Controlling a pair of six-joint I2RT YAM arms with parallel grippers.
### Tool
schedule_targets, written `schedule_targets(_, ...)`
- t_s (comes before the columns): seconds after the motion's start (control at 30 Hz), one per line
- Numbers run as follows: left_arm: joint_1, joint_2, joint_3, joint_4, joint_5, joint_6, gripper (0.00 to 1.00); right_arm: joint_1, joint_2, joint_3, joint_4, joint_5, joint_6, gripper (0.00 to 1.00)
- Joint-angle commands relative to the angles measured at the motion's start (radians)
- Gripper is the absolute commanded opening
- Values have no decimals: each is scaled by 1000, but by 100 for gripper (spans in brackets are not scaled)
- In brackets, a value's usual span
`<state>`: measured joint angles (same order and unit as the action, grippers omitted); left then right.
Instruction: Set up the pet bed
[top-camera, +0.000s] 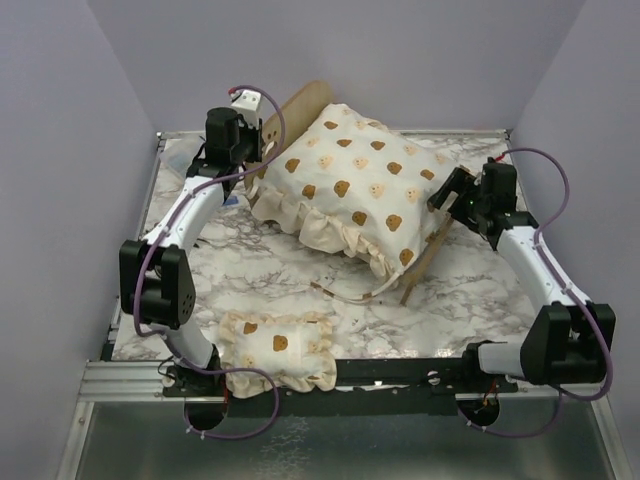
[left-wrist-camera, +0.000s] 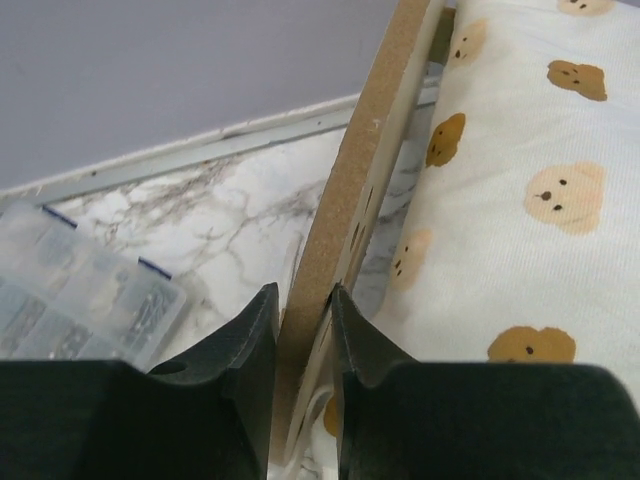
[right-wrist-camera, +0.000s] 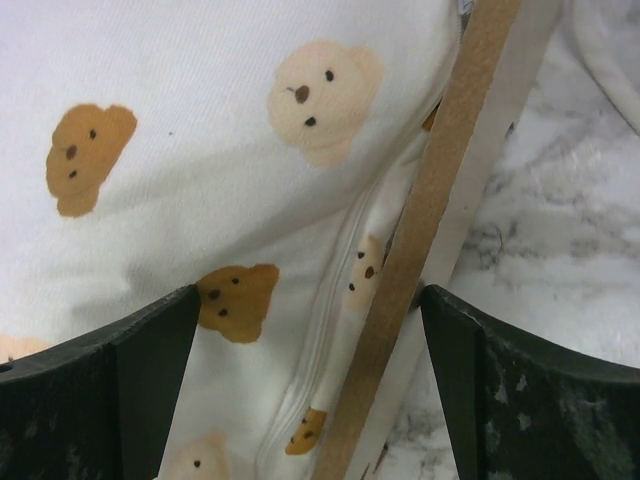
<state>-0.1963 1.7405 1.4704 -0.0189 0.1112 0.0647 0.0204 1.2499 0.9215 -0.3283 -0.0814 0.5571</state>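
**Top external.** One pet bed (top-camera: 300, 105) on the marble table (top-camera: 270, 265), sitting askew. Its long axis runs on a diagonal, from the headboard (top-camera: 305, 100) at far left to the footboard (top-camera: 425, 262) at near right. One large bear-print cushion (top-camera: 350, 180) is heaped over the frame and hides the base. One small pillow (top-camera: 278, 345) lies well apart, at the near edge between my arm bases. My left gripper (top-camera: 260, 150) is at the headboard and my right gripper (top-camera: 452, 200) is just beside the footboard, so each arm has the end nearer to it.

**Left wrist.** The left gripper (left-wrist-camera: 303, 300) has its jaws nipped onto the headboard (left-wrist-camera: 350, 190) edge-on, the plywood standing between the two pads. Both pads look to be bearing on it, though the left side is in shadow and I can't vouch for full contact. The cushion (left-wrist-camera: 520, 200) lies to the right of the board. One clear compartment box (left-wrist-camera: 80, 300) sits to the left, on the table.

**Right wrist.** The right gripper (right-wrist-camera: 310, 320) is spread wide and holds nothing. One plywood strip (right-wrist-camera: 440, 200), probably the footboard, runs slantwise up through the gap nearer the right finger, with the cushion (right-wrist-camera: 200, 80) filling the rest.

**Judgement.** The next move turns on that strip: I must centre the right jaws on the wood alone, clear of the fabric.
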Motion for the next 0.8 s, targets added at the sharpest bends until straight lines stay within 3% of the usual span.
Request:
schedule_targets(0.0,-4,-174,-93,-84,-96,-120,0,12,145,140,161,-59,-113,96)
schedule_targets(0.27,-37,-382,-280,-193,-77,-282,0,9,429,411,198,-136,-279,96)
schedule_targets(0.43,-108,-457,-347,-251,-74,-356,0,9,547,597,136,-148,-331,96)
schedule_targets(0.63,-214,-516,-397,-283,-143,-456,0,9,428,575,64,-25,-383,98)
schedule_targets(0.77,-278,-487,-410,-275,-191,-503,0,14,267,468,40,-72,-400,98)
